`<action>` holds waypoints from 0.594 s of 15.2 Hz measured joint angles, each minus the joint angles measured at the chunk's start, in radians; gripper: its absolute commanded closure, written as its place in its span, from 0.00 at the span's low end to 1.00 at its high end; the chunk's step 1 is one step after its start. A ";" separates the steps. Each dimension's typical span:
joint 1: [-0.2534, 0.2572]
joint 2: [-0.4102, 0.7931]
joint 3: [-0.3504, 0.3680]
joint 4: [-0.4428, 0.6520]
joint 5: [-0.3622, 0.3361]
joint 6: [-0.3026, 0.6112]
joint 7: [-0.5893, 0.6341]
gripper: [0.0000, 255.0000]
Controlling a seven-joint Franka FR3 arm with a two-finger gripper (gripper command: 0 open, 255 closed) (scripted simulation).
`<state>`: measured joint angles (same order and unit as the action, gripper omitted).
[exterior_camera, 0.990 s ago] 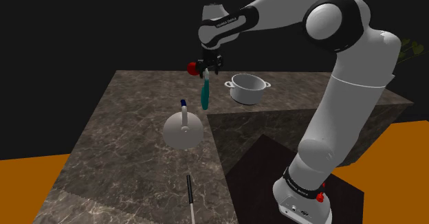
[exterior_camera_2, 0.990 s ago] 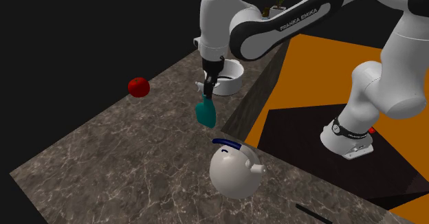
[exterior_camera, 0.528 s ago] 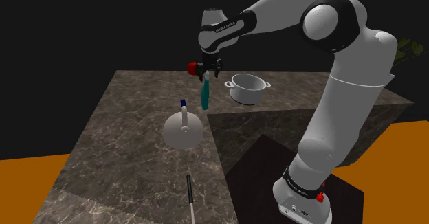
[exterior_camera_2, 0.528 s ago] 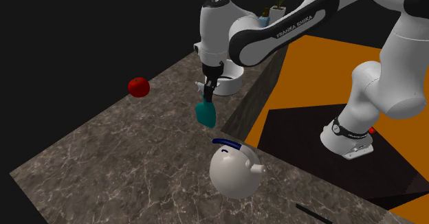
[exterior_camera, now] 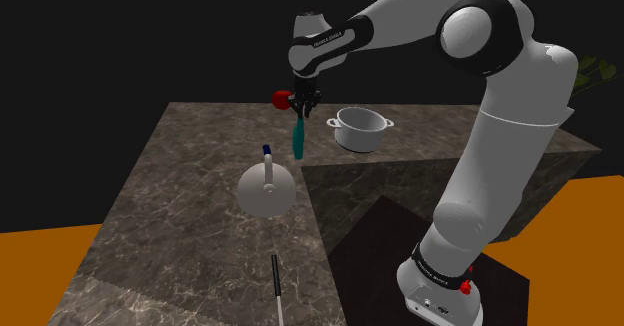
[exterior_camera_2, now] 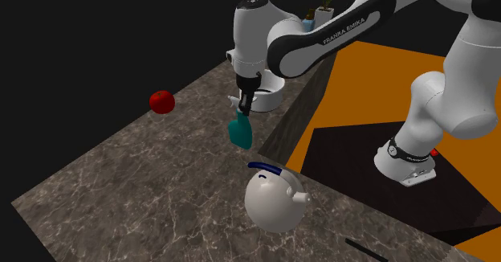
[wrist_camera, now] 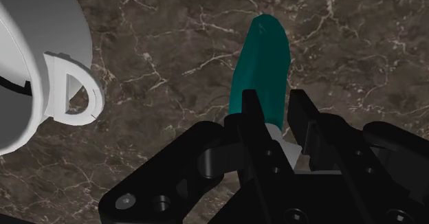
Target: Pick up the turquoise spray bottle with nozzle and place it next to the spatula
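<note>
Grab stage, by the look of it. Got the claw pinched shut on the white nozzle end of the teal spray bottle, upper middle of the shoulder view, over the far part of the marbled worktop. Bottle upright below it, base either down on the stone or barely off it (can't tell which from these angles).

So: reach and grip done, judging by the clamp. Lift, carry and drop-off all left to do. Spatula way down at the bottom edge of the shoulder view, well apart from the bottle, with a round white kettle parked in between. Probably calls for a decent lift over that kettle, or a swing around it.

On to the views:
- **Wrist view:** best proof of the grip. Black fingers clasping the white neck, teal body poking out beyond them, plus a white pot with a looped handle off to the side.
- **Second exterior view:** puts the red ball in the left half, well apart from the bottle. In the shoulder view, seemingly glued to the claw, so don't trust that one for depth.
</note>
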<state>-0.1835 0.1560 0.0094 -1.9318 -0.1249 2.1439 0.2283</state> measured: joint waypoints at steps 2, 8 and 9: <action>0.000 0.000 0.000 0.000 0.000 0.000 0.000 1.00; 0.000 -0.010 0.001 0.019 0.002 -0.029 -0.003 1.00; 0.000 -0.015 0.000 0.024 0.003 -0.039 -0.005 1.00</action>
<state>-0.1835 0.1411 0.0099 -1.9078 -0.1218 2.1052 0.2229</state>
